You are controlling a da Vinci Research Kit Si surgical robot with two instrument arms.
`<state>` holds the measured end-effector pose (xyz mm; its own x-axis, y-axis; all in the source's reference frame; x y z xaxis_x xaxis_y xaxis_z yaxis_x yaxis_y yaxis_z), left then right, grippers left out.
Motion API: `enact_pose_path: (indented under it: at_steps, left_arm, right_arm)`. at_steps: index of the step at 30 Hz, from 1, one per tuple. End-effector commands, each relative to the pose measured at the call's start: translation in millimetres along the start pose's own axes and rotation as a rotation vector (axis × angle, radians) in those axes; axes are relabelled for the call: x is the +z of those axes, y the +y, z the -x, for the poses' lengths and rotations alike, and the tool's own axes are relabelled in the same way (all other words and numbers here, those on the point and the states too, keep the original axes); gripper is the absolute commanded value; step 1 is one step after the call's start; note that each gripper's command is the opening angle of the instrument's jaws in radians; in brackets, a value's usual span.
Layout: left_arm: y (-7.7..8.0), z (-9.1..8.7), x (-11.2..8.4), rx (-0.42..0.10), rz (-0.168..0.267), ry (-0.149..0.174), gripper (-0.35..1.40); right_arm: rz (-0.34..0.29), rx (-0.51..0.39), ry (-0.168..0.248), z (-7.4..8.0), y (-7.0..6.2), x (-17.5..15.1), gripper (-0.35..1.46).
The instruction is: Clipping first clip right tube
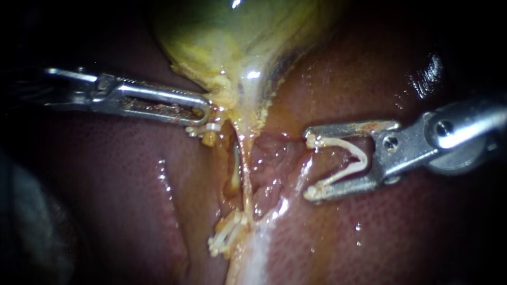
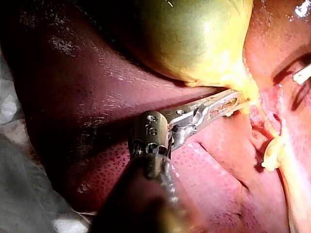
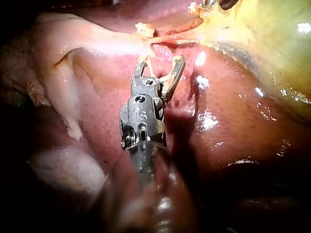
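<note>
Right instrument [image 1: 311, 166] holds an open clip [image 1: 362, 160] near the tube [image 1: 244, 169].

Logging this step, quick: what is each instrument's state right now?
Left instrument: jaws shut on the gallbladder at its lower edge.
Right instrument: jaws spread wide, holding an open clip between them.

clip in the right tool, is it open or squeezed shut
Open: the clip spreads in a V inside the right tool, legs apart.
</note>
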<state>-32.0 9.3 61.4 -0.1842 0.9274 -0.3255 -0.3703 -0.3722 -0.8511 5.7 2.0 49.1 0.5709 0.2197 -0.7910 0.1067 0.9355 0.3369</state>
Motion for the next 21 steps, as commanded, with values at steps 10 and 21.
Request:
enact_pose_path:
  at_steps: [10, 21]
  left_arm:
    - [2.0, -2.0, -4.9, -0.016, 0.010, -0.005, -0.35]
    - [2.9, -2.8, -6.4, -0.023, -0.007, 0.008, -0.35]
  right_arm:
    - [0.000, 0.000, 0.000, -0.2, -0.1, -0.1, 0.49]
    - [-0.058, 0.051, 0.020, -0.8, 0.2, 2.3, 0.48]
